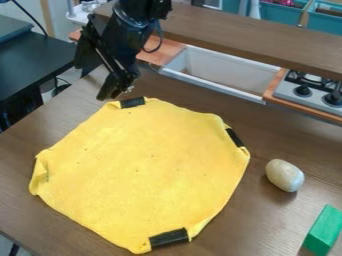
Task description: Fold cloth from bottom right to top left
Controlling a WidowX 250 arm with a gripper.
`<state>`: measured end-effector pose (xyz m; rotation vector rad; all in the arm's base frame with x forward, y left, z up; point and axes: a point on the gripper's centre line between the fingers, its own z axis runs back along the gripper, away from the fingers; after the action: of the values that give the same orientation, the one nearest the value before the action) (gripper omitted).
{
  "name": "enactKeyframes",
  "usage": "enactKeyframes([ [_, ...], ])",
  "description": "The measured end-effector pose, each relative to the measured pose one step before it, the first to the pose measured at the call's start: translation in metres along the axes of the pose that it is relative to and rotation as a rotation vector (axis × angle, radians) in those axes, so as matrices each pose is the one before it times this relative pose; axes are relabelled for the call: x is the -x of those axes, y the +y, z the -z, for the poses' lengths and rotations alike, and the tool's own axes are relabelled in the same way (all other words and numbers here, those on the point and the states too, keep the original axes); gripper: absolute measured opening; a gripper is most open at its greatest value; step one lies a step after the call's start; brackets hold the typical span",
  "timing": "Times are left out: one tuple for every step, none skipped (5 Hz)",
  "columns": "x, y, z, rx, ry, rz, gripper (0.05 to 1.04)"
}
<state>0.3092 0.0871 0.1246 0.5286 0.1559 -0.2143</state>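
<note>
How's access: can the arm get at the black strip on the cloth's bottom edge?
Likely yes, if reach allows: nothing stands between the pincer, near the yellow cloth's top edge, and that black strip. The green block sits off right.

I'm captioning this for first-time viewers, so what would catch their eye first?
Most likely the big yellow cloth, spread out on the brown table with dark strips along its edge. Next comes the black claw, hanging near the cloth's far edge, then the bright green block at the lower right.
</note>
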Motion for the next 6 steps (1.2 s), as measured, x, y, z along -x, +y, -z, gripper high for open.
enactKeyframes([
  [-0.00162, -0.00622, 0.00818, 0.0126, 0.014, 0.0201, 1.001],
  [-0.01289, -0.03177, 0.01643, 0.0773, -0.2103, 0.1911, 1.001],
  [-0.01674, -0.02914, 0.01855, 0.0407, -0.2149, 0.1838, 1.001],
  [-0.02187, -0.03411, 0.01174, -0.0079, -0.18, 0.196, 1.001],
  [-0.02057, -0.02417, 0.00433, -0.0303, -0.0963, 0.0465, 1.001],
  [-0.01721, -0.02491, -0.00137, -0.022, -0.0159, 0.0108, 1.001],
])
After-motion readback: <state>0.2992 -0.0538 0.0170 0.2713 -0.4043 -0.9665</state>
